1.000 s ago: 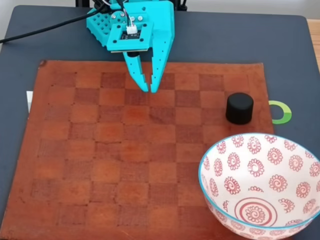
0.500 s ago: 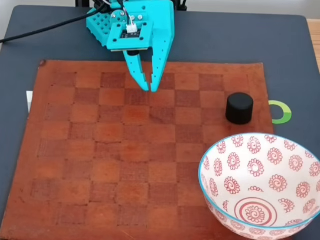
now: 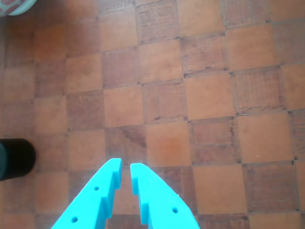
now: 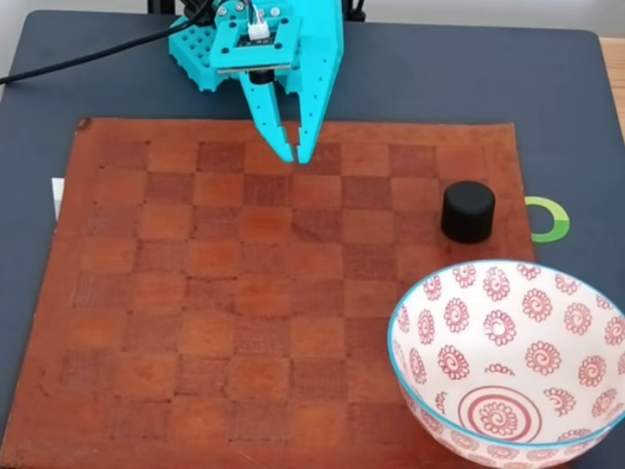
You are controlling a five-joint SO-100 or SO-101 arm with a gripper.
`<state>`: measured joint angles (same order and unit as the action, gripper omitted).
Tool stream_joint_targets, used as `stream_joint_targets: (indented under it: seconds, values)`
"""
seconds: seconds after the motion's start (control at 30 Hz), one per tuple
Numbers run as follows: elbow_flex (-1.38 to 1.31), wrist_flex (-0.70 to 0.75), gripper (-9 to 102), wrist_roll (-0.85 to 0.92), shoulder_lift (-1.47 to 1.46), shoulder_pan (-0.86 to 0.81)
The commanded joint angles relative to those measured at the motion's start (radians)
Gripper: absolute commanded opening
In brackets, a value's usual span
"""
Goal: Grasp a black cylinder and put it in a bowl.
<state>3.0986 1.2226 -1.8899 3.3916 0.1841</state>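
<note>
Turquoise plastic is what I am seeing first: the pincer (image 4: 296, 156) is hanging over the far edge of the chessboard mat (image 4: 195, 322) in the fixed view, its two fingers pointing down toward the board and drawn nearly together, with only a thin slit between the tips and nothing held in it. In the wrist view the pincer (image 3: 126, 166) is coming in from the bottom edge, showing the same narrow gap over bare squares.

The black cylinder (image 4: 468, 212) is standing upright near the right edge of the mat in the fixed view, well apart from the pincer, off to its right and nearer the camera. It is resting on the mat, touching nothing else. The bowl (image 4: 459, 293) is sitting at the near right corner of the mat, just below the cylinder in that view, with a clear gap between the two.

The wrist view is giving me only the side of the black cylinder (image 3: 16, 159), cut off at the left edge, and a sliver of the bowl (image 3: 14, 6) at the top left corner. The fixed view is giving me the whole layout, plus a green ring (image 4: 549, 219) lying on the dark tabletop (image 4: 439, 78) just off the mat's right edge, beside the cylinder, and a black cable (image 4: 88, 57) running off to the left from the arm.

Between pincer and cylinder I am seeing open squares of mat.
</note>
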Motion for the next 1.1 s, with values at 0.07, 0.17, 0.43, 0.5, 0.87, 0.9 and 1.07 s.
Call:
stream_joint_targets:
  seconds: [0.07,0.17,0.43,0.5,0.87,0.9,1.07]
  values:
    - [-0.049,0.006,0,0.021,0.035,0.003]
    - [-0.086,0.040,0,0.021,0.034,0.002]
    - [-0.150,0.133,0,0.021,0.028,0.000]
    - [-0.163,0.132,0,0.021,-0.011,0.000]
    - [-0.468,0.081,0,0.051,-0.565,0.000]
    - [-0.497,0.081,0,0.055,-0.614,0.000]
    - [-0.638,0.075,0,0.086,-0.850,0.021]
